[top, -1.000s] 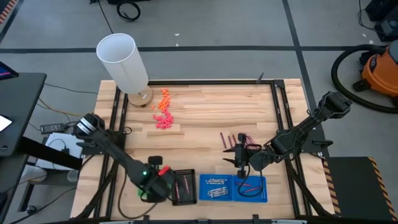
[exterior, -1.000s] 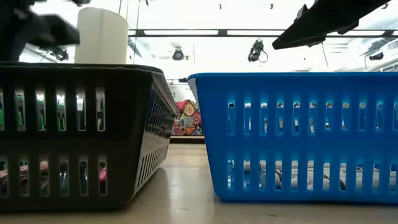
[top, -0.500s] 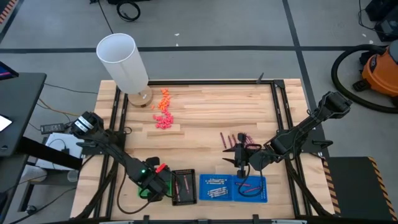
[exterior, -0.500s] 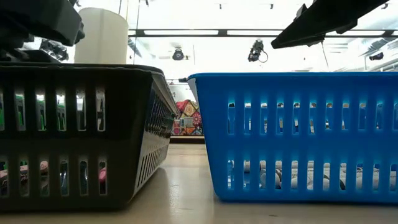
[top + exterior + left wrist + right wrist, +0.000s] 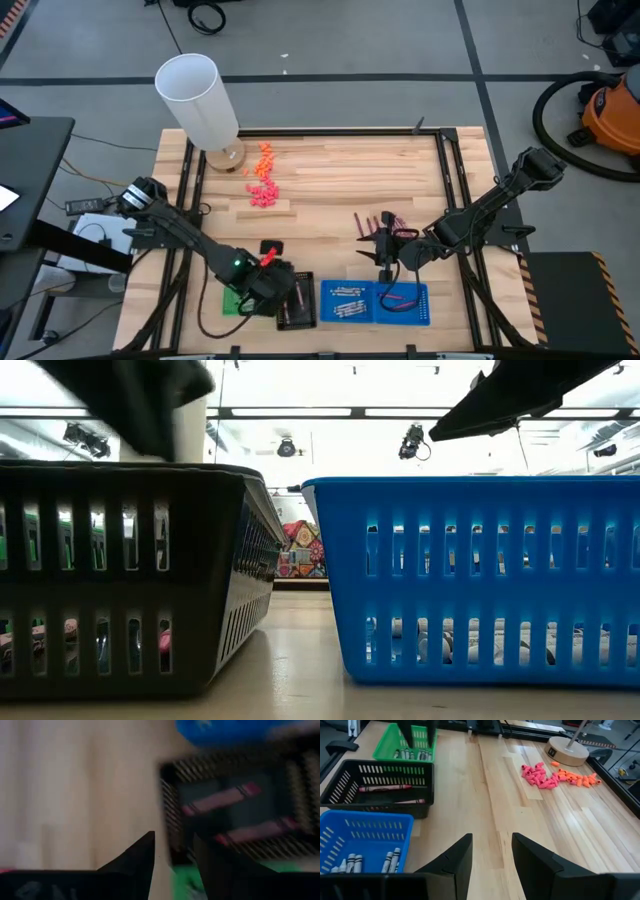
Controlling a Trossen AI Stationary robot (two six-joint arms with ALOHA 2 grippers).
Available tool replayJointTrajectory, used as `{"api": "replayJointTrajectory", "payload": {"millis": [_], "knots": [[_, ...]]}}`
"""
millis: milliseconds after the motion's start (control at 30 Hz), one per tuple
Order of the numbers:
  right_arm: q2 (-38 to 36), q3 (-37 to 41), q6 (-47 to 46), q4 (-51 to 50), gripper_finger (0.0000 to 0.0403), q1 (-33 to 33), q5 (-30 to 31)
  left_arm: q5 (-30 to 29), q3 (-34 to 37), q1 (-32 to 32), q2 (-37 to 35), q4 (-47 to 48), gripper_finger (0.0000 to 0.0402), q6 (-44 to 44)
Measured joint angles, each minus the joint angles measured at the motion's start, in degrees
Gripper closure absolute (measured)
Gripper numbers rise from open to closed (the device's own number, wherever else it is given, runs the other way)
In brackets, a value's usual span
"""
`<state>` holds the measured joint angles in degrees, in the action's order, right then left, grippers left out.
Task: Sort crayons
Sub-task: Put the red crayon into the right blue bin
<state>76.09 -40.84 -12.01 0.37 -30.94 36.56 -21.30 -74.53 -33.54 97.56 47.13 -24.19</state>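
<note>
**Left arm at the black tray, loose reds waiting on the right**

We start with the crayons. A few dark red ones lie loose on the bare wood right of centre, just beyond the blue trays. Two magenta-red crayons lie in the black tray at the near edge. Grey-silver crayons fill the blue tray to its right, and two red sticks lie in the second blue tray, farther right. More grey crayons sit in the green tray, which is on the left of the black one.

The left gripper hangs at the left rim of the black tray. In its own wrist view the fingers stand a little apart with nothing between them, the tray's two red crayons just ahead. We judge that this arm is working at the black tray, either just after a drop or before turning away; the pictures do not settle which.

The right gripper hovers over the wood between the loose red crayons and the blue trays, fingers spread and empty.

We judge the sorting to be well along but unfinished. The next move calls for an open claw lowered straddling one loose red crayon, closing across its thin body, then carrying it to the tray that holds reds. The sticks lie close together, so the fingers need to isolate one.

The pink and orange lumps and the white cylinder, far left, play no part.
</note>
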Motion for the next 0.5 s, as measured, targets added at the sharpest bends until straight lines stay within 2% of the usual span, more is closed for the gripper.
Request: {"api": "replayJointTrajectory", "payload": {"millis": [133, 367, 500], "knots": [[0.0, 0.0, 0.0, -0.4, 0.0255, 0.0, 1.2, -4.8, 2.0, 2.7, 0.0, -5.3, 0.0257, 4.8], [0.0, 2.1, -0.7, 0.4, 0.0255, 0.0, 5.6, -5.5, 3.7, 8.9, 0.0, -11.7, 0.0257, 12.7], [0.0, 2.8, -2.6, 0.4, 0.0255, 0.6, 6.0, -5.6, 3.7, 11.5, 0.0, -15.2, 0.0257, 15.7]]}}
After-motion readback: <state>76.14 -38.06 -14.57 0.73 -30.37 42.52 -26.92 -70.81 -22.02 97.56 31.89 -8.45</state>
